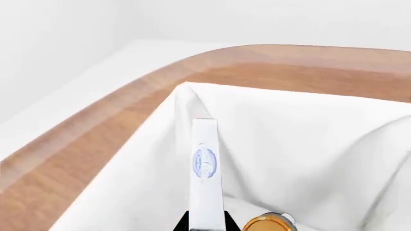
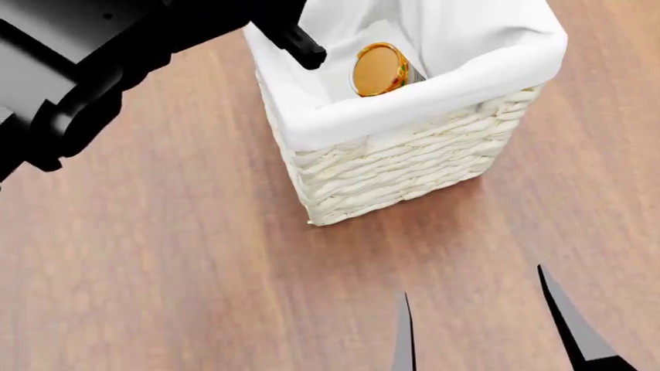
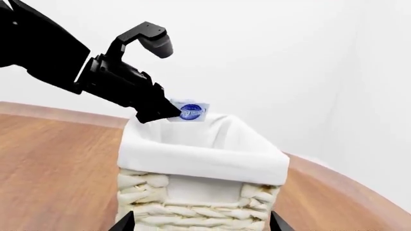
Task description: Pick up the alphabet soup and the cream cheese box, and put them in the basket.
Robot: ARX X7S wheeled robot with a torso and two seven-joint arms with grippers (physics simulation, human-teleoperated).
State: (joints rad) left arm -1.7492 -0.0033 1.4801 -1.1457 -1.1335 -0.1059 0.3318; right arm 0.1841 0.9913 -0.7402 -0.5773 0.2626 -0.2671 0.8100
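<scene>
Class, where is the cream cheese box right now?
The cream cheese box is held in the left gripper just above the basket's far rim, off to the side of the can inside.

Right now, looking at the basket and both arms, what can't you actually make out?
- Cream cheese box: head view, hidden behind the left arm.
- Left gripper: left wrist view, fingers cut off at the frame edge.
- Can in the basket: label unseen, only its gold end shows; the liner covers the rest.
- Right gripper: only its fingers show, wrist cut off.
</scene>
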